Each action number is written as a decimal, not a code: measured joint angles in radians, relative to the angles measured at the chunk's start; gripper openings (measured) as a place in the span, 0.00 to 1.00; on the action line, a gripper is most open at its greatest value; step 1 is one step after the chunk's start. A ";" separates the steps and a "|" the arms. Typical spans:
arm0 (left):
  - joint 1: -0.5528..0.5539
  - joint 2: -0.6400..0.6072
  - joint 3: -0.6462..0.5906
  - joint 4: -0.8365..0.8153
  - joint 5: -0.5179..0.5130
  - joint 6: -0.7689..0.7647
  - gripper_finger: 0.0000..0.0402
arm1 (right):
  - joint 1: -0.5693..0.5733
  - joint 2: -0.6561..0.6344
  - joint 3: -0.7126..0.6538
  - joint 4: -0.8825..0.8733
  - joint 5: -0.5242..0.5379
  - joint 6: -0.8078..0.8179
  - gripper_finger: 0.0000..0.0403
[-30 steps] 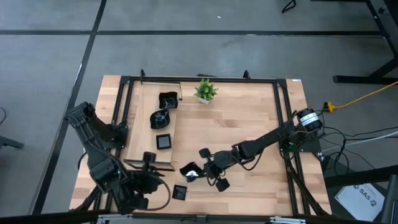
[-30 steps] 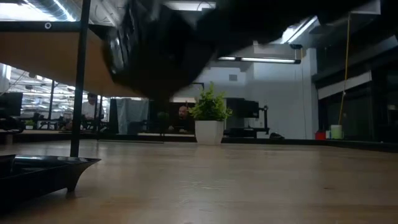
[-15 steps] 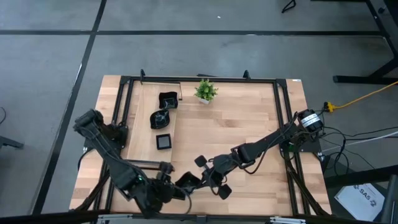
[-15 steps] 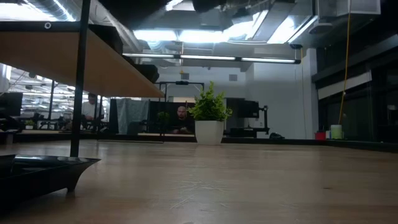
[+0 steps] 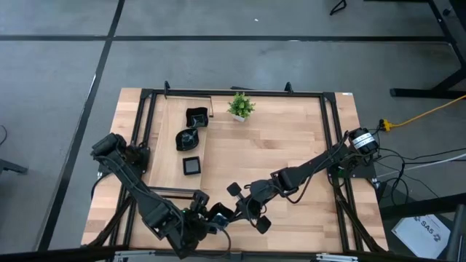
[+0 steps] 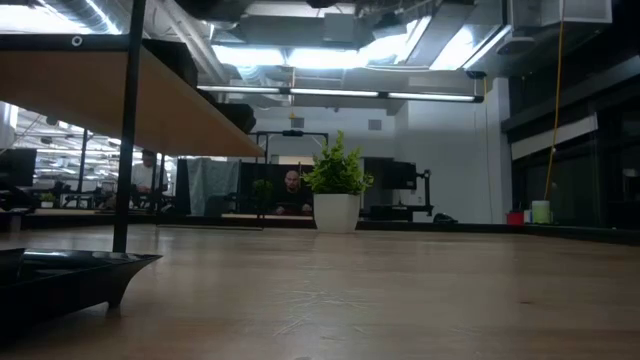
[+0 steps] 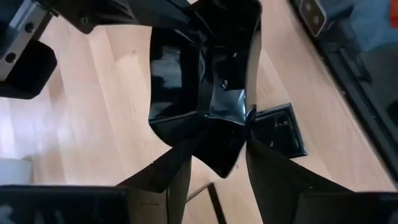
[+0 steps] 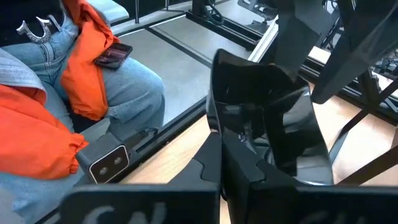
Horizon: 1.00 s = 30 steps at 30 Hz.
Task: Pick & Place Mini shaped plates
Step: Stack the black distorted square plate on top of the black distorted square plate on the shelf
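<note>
Left gripper [image 5: 211,218] now reaching the black plate [image 5: 222,212], fingers spread, right gripper [image 5: 234,209] fingers clamping that plate

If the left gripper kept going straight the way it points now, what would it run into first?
Probably the glossy black plate held by the right gripper. In the left wrist view the plate's lower corner hangs just ahead of the open left gripper, though depth is hard to judge.

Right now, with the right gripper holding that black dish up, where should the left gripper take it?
Take the black dish by its free pointed corner, opposite the edge the right gripper pinches. The open left gripper already faces that corner from above, so it probably fits between the fingers.
</note>
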 joint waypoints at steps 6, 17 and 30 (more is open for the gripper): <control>0.010 -0.001 0.000 0.028 0.062 0.000 0.31 | 0.000 0.000 0.000 0.021 0.000 -0.004 0.01; 0.048 -0.001 0.000 0.109 0.140 0.035 0.13 | 0.000 0.000 0.000 0.020 0.018 -0.006 0.01; 0.079 -0.001 0.000 0.121 0.231 0.012 0.01 | 0.000 0.001 0.000 0.021 -0.025 0.074 0.15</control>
